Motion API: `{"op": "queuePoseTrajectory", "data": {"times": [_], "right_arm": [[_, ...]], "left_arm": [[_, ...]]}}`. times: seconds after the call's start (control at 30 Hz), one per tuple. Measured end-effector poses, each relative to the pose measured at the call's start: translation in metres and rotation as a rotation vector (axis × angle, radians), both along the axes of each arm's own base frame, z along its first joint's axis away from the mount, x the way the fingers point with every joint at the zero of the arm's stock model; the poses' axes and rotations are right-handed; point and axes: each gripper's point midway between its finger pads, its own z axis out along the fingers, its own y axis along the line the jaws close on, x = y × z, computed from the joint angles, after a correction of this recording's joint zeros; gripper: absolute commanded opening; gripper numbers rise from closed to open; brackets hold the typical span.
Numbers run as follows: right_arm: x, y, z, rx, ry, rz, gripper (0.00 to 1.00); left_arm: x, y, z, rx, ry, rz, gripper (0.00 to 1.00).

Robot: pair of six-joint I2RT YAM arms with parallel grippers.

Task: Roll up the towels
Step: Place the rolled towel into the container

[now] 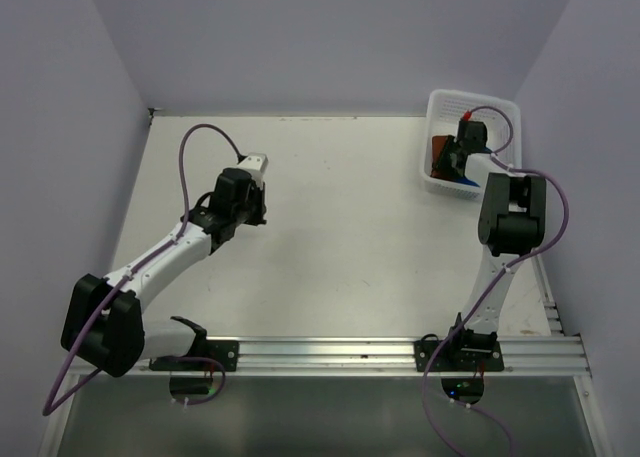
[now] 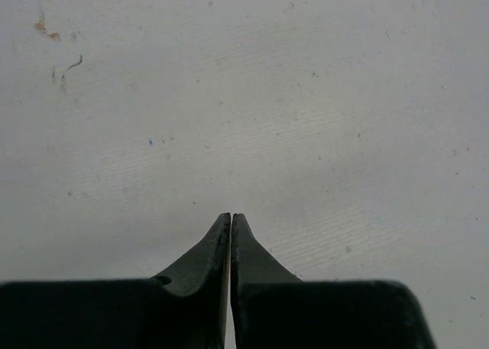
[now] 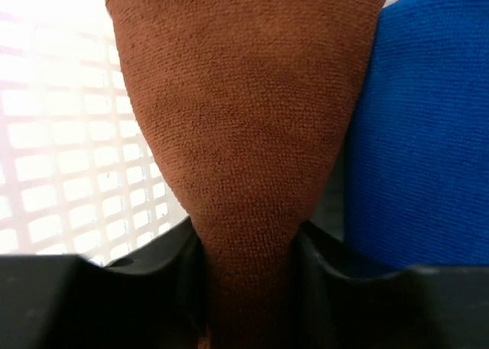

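right hand (image 3: 248, 246) pinching rust-brown towel (image 3: 244, 120) in basket (image 3: 53, 173) | left hand (image 2: 231, 223) closed, empty | scuffed white table (image 1: 340, 237)

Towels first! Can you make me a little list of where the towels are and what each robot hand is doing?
brown towel: in the white basket, pinched by the right gripper
blue towel: in the basket, right beside the brown towel
right gripper: shut on the brown towel, reaching into the basket
left gripper: shut, holding nothing, over the bare table
rolling: not started, no towel lies on the table yet
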Motion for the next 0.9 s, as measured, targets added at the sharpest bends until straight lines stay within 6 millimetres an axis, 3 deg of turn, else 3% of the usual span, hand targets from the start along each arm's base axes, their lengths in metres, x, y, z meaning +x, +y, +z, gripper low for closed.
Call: {"op": "queuePoseTrajectory", "data": {"times": [0.07,0.1,0.2,0.6,0.77,0.9], "right_arm": [[0.0,0.001,0.0,0.008,0.001,0.001,0.53],[0.0,0.003,0.0,0.013,0.001,0.004,0.55],[-0.001,0.005,0.0,0.025,0.003,0.011,0.59],[-0.004,0.01,0.008,0.052,0.041,0.017,0.71],[0.003,0.009,0.035,0.05,0.023,0.017,0.78],[0.009,0.007,0.077,0.037,-0.031,0.016,0.8]], "left_arm": [[0.0,-0.001,-0.001,0.002,0.003,-0.009,0.2],[0.0,-0.001,-0.001,0.003,0.002,-0.012,0.28],[0.0,-0.002,0.0,0.002,-0.005,-0.022,0.36],[0.001,-0.003,0.001,-0.002,-0.008,-0.026,0.45],[0.001,-0.003,0.005,-0.005,-0.019,-0.028,0.48],[0.0,-0.002,0.015,-0.016,-0.046,-0.028,0.49]]}}
